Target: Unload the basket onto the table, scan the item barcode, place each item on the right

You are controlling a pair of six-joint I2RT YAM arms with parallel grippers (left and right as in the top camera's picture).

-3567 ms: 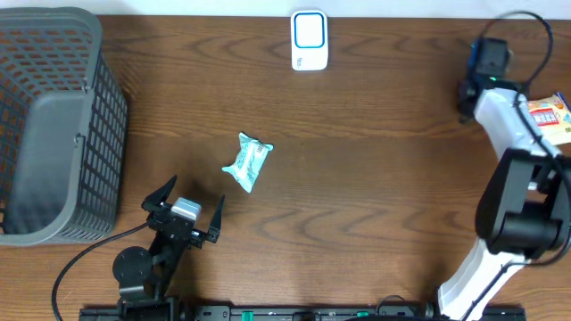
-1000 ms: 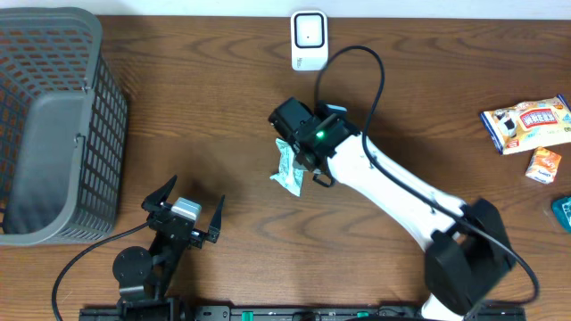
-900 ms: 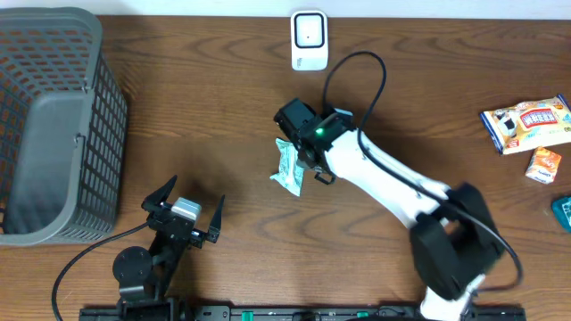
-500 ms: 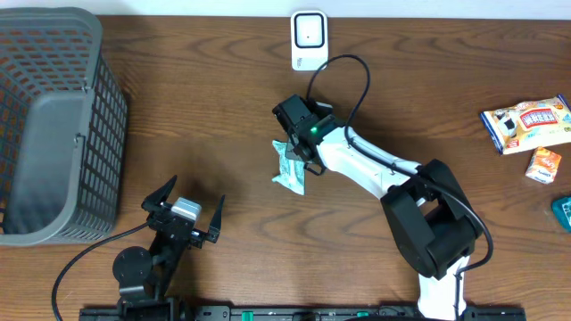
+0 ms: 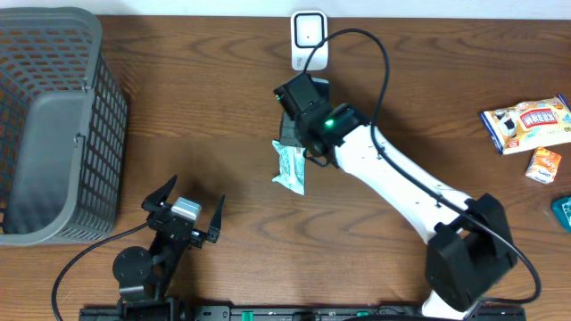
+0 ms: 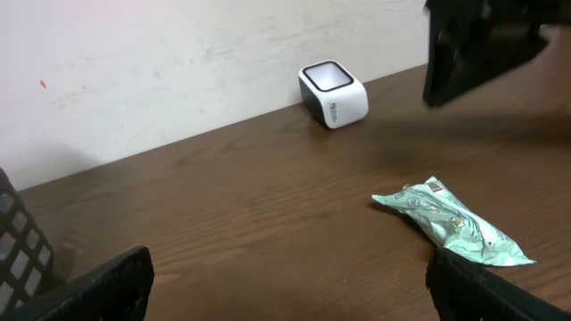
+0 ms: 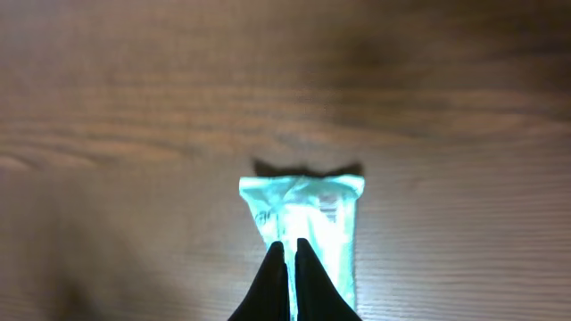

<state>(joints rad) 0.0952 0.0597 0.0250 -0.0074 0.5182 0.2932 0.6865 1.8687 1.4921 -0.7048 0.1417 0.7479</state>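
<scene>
The item, a teal plastic packet (image 5: 290, 167) (image 6: 455, 225) (image 7: 308, 214), lies flat on the brown table near its middle. The white scanner box (image 5: 310, 40) (image 6: 334, 93) stands at the back edge. My right gripper (image 5: 302, 100) (image 7: 288, 242) is shut, with nothing between its fingers. It hangs above the table between the packet and the scanner. In the right wrist view its fingertips overlap the packet. My left gripper (image 5: 192, 200) (image 6: 294, 294) rests open at the front left, well short of the packet.
A grey mesh basket (image 5: 53, 125) fills the left side. At the far right lie a printed snack bag (image 5: 526, 123), a small orange box (image 5: 542, 165) and a teal thing (image 5: 564, 212) at the edge.
The right gripper has shut fully and moved left across the table to near the packet. The packet has stayed on the table, turned slightly. The left arm has not moved.
</scene>
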